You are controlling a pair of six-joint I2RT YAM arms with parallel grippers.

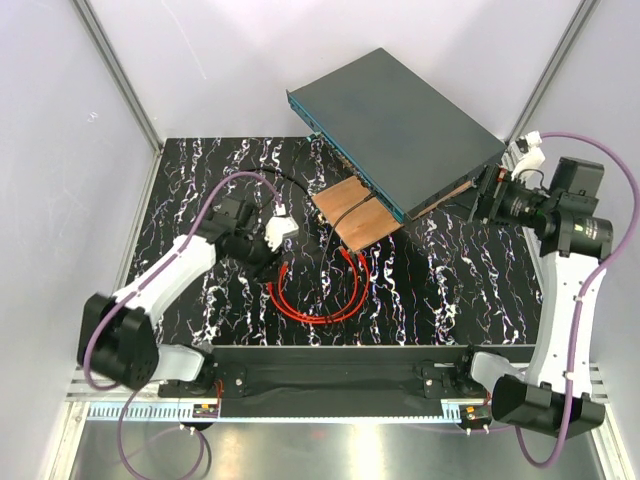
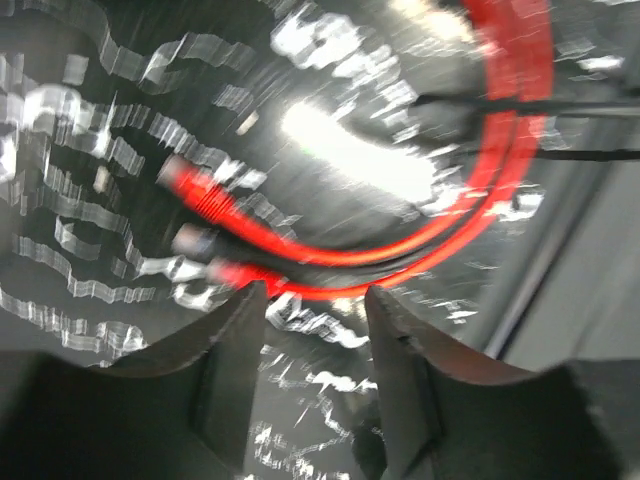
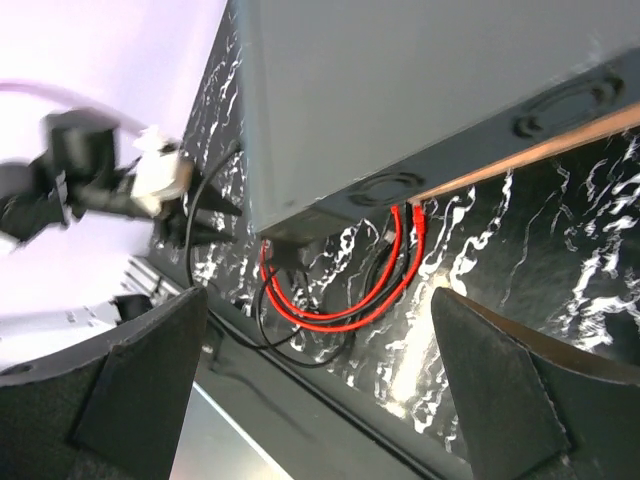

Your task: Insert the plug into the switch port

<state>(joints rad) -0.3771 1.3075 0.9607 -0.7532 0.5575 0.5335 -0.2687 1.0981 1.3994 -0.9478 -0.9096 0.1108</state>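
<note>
Red cable (image 1: 318, 300) is laid on the black marbled table (image 1: 450, 290) in two nested arcs just ahead of the left jaws, whose two fingers (image 2: 232, 372) are spread with nothing between them. Two pale-tipped red ends are seen side by side just beyond those fingertips in the blurred left wrist view. The farther one is taken as the plug (image 2: 183, 180), lying flat on the table and untouched. One switch (image 1: 400, 120) is counted, well ahead and to the right of the left jaws, resting on one wooden board (image 1: 352, 218). The switch port (image 1: 345, 160) is set in the row along the teal front face, which is turned towards the left jaws; single sockets are too small to be told apart. The board's near end and part of the red cable lie between the left jaws and that face, crossed by a thin black cable (image 1: 300, 186). The right jaws are spread too, both fingers (image 3: 130, 390) empty, just beside the switch's right-hand corner. Between them are framed the box's side wall, the board's edge beneath it and the red arcs farther off. Pale walls (image 1: 60, 150) close the table at its far and side edges.
</note>
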